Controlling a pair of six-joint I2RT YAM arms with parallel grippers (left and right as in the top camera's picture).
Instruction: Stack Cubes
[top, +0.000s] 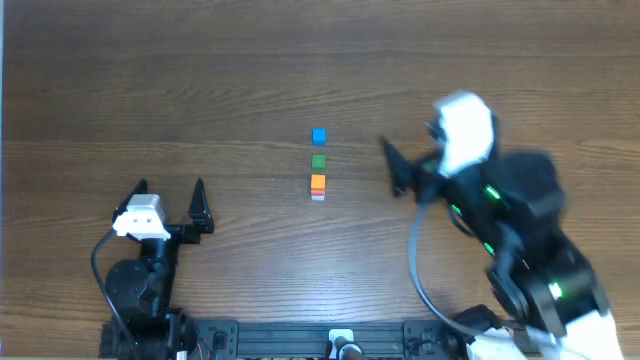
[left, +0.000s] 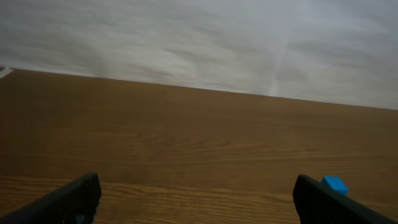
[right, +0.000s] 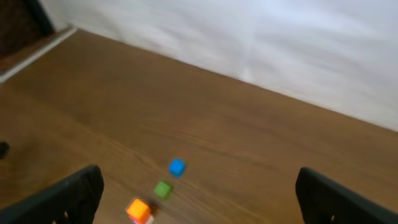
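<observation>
Two claws flank one short row of five cubes on the wooden table (top: 520, 60). The left claw (top: 170, 187) sits well above the table close to its arm's base, fingers spread wide with nothing between them. The cubes lie off to its right, well apart from it. In its wrist view the blue cube (top: 319, 136) peeks out just past the right finger.

There is one cube of each colour, set out in a straight line that runs away from the arm bases. The blue cube is farthest, the green cube (top: 319, 161) is in the middle and the orange cube (top: 318, 182) is nearest. The orange cube is stacked on a pink and a white one.

The right claw (top: 393, 168) hangs above the table just right of the row, pointing towards it. Its fingers are wide apart and empty, and the five cubes lie ahead of it, nearer its left finger.
</observation>
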